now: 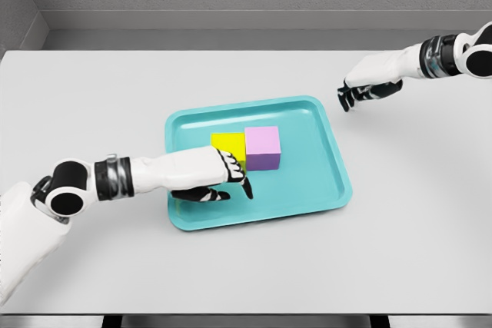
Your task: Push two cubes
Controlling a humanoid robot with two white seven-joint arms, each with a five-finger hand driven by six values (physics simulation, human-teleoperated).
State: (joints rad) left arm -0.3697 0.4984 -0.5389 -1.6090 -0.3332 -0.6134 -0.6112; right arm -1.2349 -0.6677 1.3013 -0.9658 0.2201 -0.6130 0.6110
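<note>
A yellow cube (pixel 228 144) and a pink cube (pixel 263 147) stand side by side, touching, in the middle of a teal tray (pixel 323 159). My left hand (pixel 223 178) reaches over the tray's left part, its back against the yellow cube's front-left side, fingers extended and holding nothing. The hand hides the yellow cube's lower left. My right hand (pixel 361 90) hovers over the table beyond the tray's far right corner, fingers relaxed and empty.
The tray lies on a light grey table (pixel 92 97), with the table's front edge near the bottom of the view. A grey wall runs along the back.
</note>
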